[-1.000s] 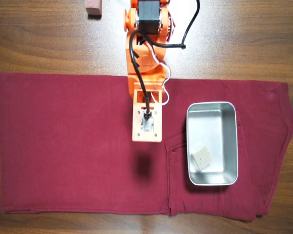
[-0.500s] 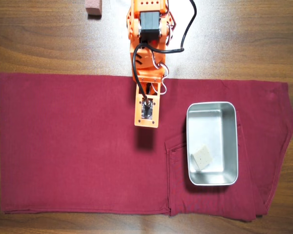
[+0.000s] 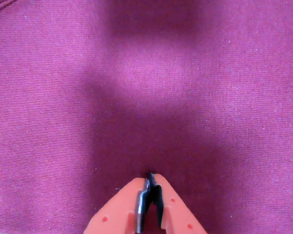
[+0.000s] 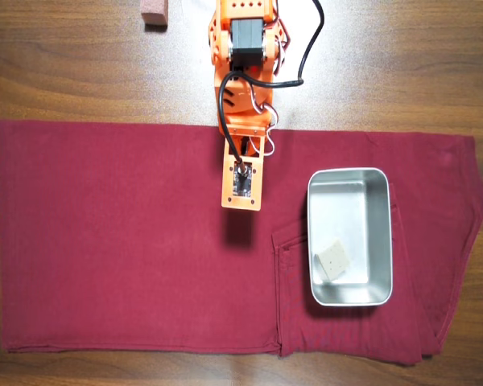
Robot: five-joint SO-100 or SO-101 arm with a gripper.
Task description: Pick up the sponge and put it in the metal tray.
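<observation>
The sponge, a small beige-grey block, lies inside the metal tray, near its lower left corner in the overhead view. The shiny tray sits on the dark red cloth at the right. My orange gripper is shut and empty in the wrist view, its jaws pressed together just above bare cloth. In the overhead view the arm reaches down from the top, and its wrist housing hides the fingertips. The gripper end lies left of the tray, apart from it.
A pinkish-brown block sits on the wooden table at the top left, beyond the cloth. The cloth covers most of the table and has folds and seams near the tray. Black and white cables run along the arm.
</observation>
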